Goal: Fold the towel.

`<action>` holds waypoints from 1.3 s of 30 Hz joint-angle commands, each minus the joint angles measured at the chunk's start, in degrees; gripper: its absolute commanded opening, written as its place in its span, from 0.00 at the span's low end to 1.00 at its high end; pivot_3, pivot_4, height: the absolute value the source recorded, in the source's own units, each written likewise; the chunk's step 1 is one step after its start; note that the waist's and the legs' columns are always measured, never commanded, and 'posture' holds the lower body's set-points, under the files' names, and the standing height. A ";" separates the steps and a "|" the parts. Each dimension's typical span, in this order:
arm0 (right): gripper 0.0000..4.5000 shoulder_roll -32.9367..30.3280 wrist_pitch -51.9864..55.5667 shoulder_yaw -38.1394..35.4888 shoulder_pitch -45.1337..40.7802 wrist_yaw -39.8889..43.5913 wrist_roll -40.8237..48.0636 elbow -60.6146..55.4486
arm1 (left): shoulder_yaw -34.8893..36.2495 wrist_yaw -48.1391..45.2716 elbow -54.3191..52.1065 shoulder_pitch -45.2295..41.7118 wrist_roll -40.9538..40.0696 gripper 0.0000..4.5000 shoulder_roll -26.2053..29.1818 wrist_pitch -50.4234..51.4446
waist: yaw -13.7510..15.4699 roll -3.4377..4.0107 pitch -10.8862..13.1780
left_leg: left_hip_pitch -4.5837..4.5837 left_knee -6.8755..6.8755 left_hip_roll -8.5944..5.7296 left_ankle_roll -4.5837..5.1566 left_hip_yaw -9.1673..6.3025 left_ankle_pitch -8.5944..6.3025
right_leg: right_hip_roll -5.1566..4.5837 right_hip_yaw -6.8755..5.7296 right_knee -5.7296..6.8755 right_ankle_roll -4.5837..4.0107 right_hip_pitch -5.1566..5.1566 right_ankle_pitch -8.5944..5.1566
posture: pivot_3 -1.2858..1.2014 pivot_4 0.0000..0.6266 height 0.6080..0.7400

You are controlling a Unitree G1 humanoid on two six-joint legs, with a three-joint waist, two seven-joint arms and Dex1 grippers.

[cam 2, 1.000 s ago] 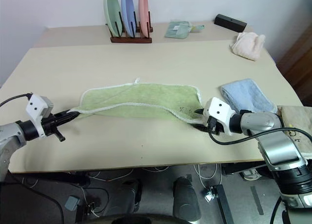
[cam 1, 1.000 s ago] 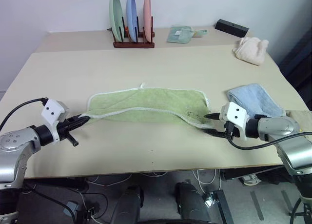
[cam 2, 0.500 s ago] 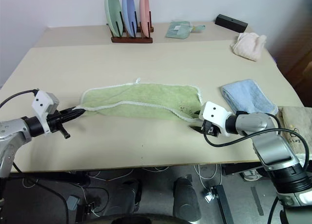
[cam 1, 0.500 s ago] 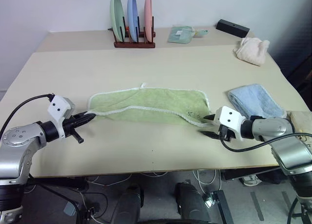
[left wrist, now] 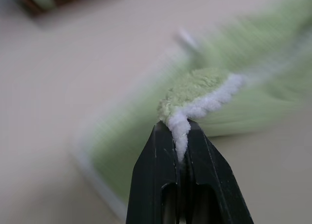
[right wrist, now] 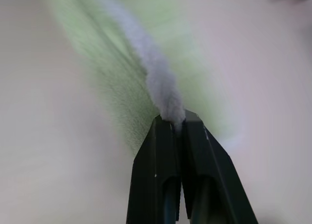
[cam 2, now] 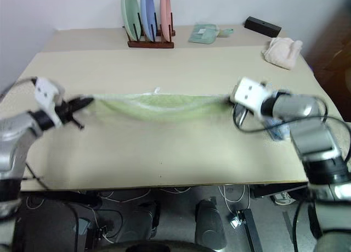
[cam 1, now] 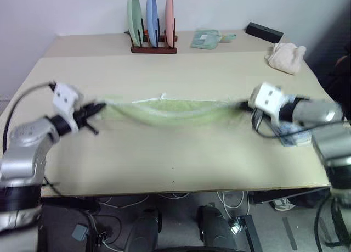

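The towel (cam 1: 164, 110) hangs stretched between the two claws, sagging a little in the middle, with its lower part blurred so that I cannot tell how much of it touches the surface (cam 1: 175, 158).

The left claw (cam 1: 101, 106) is clamped on one end of the towel. In the left wrist view its two black fingers (left wrist: 163, 170) are pressed together on the whitish trim, and the green cloth bunches just past the tips and runs away from them across the surface.

The right claw (cam 1: 242, 105) is clamped on the other end. In the right wrist view its fingers (right wrist: 161, 160) pinch the pale edge of the towel, and the green cloth runs straight out from the tips.

So the towel lies between the claws, each end touching a claw, both held above the surface.

Just behind the right claw, partly hidden by the arm, lies a blue towel (cam 1: 290, 135). Well beyond both claws, at the far side, stand a plate rack (cam 1: 152, 28), a small green dustpan (cam 1: 205, 39), a black box (cam 1: 264, 32) and a cream cloth (cam 1: 285, 58).
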 commanded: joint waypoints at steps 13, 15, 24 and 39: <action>0.01 4.63 -16.08 0.37 -20.92 -4.28 -3.47 16.18 | 2.53 4.43 28.82 -25.84 2.55 0.00 -0.78 -19.52 | -3.47 -0.08 -0.07 | -0.93 -0.37 -0.02 -0.34 0.24 0.17 | -0.10 -0.04 -0.09 0.31 -1.03 -0.05 | 0.52 0.24 1.00; 0.01 3.63 -12.23 -0.07 -14.37 -0.52 -0.77 9.50 | 2.55 -0.87 21.97 -17.05 -0.13 0.00 0.21 -14.66 | -3.68 -0.07 -0.02 | -0.96 -0.27 -0.02 -0.32 0.24 0.16 | -0.10 -0.03 0.06 0.30 -1.08 -0.04 | 0.52 0.24 1.00; 0.01 -12.91 9.47 -7.42 22.57 18.30 13.93 -20.67 | 7.37 -17.63 -10.58 24.31 -10.04 0.00 11.61 5.81 | -1.80 -0.02 0.01 | -0.86 0.00 0.03 0.04 0.23 -0.04 | -0.09 0.01 0.18 0.14 -0.97 0.02 | 0.52 0.24 1.00; 0.01 -9.49 6.30 -3.33 14.86 15.09 9.64 -9.93 | 2.61 -16.75 -8.05 19.44 -7.15 0.00 12.29 8.90 | -1.44 -0.07 -0.02 | 0.05 -0.08 0.11 0.04 0.39 -0.07 | -0.08 0.00 -0.03 -0.07 0.00 -0.14 | 0.52 0.24 1.00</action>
